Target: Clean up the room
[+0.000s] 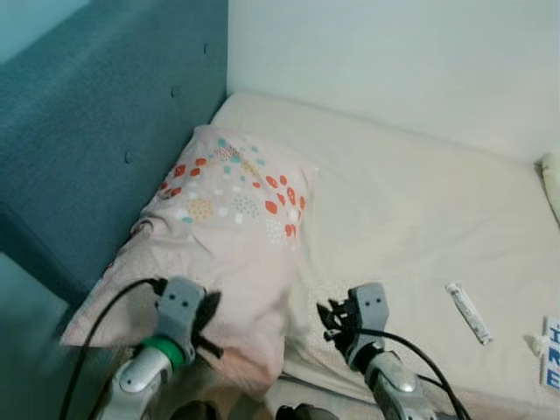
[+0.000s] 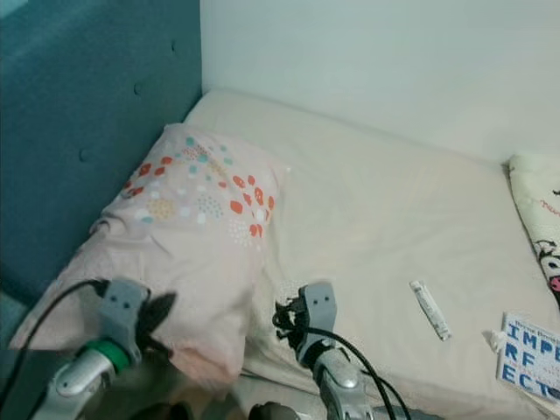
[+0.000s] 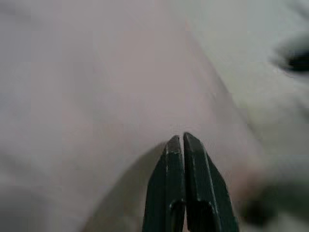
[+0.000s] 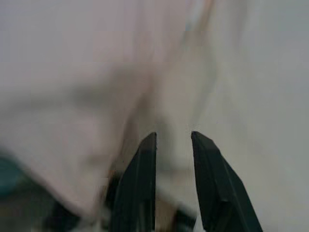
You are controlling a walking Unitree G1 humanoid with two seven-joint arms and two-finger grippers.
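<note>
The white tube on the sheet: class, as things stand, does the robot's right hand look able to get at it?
Probably yes. The white tube lies alone on bare sheet, to the right of the right hand, whose fingers are a little apart. Nothing lies between them; the pillow is on the other side.

Pale pink pillow (image 1: 223, 241) dotted with red, teal and orange spots. Cream mattress (image 1: 411, 219). Teal padded headboard (image 1: 96, 114). White tube (image 1: 468, 312). Blue letters on white booklet (image 2: 532, 352). Black fingers (image 3: 183, 193), silver arms.

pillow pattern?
Pale pink pillow with red, teal and white spots near its top end; clearest in the left eye view.
</note>
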